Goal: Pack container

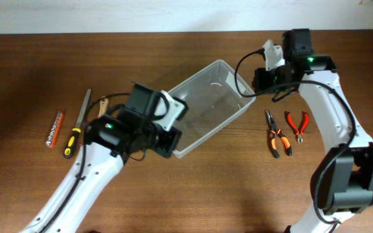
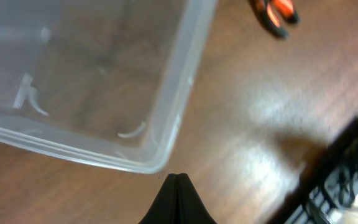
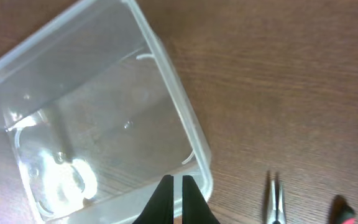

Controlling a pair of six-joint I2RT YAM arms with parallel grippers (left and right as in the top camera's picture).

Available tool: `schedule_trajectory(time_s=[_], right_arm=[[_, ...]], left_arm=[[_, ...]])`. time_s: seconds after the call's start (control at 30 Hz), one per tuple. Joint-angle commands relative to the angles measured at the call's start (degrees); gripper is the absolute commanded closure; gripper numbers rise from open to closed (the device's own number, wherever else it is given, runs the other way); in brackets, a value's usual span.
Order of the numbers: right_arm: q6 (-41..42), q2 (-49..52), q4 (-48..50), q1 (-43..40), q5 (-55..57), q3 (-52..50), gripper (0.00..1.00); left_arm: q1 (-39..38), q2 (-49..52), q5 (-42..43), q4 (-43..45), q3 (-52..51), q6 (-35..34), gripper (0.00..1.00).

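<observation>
The clear plastic container (image 1: 207, 97) lies slanted mid-table and is empty; it also shows in the left wrist view (image 2: 98, 81) and the right wrist view (image 3: 98, 106). My left gripper (image 1: 171, 145) is at the container's near-left corner. In its wrist view its jaws (image 2: 178, 178) are shut and empty, with the tip just outside the rim corner. My right gripper (image 1: 256, 89) is at the container's right corner. In its wrist view its jaws (image 3: 177, 182) are closed to a thin gap with nothing between them.
Orange-black pliers (image 1: 276, 139) and red cutters (image 1: 296, 125) lie right of the container. A yellow-black screwdriver (image 1: 72, 140), a wooden-handled tool (image 1: 84, 111) and an orange bit holder (image 1: 56, 128) lie at the left. The pliers also show in the left wrist view (image 2: 273, 14).
</observation>
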Motion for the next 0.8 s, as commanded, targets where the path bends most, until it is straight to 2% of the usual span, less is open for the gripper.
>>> schedule_trajectory(time_s=[0.0,0.23,0.47,0.77], right_arm=[[-0.1,1.9,-0.2,1.6,-0.7,0.8,0.96],[0.0,2.3,-0.7,2.0,-0.7,0.6,0.96],[4.1,2.3,-1.0,2.1,-0.7,-1.0,0.96],[4.2,3.9,0.3,4.6,-0.7,-1.4,0.96]], left_arm=[[-4.8,1.1,-0.6,-1.1,-1.9,0.3,0.98],[-12.1,4.7,-8.6,0.7,-5.0,0.3,0.98],[-12.5,13.7,-9.9,6.5,-5.0,0.3,0.98],[-12.5,21.1,-10.2,9.7,-5.0,0.3,0.98]])
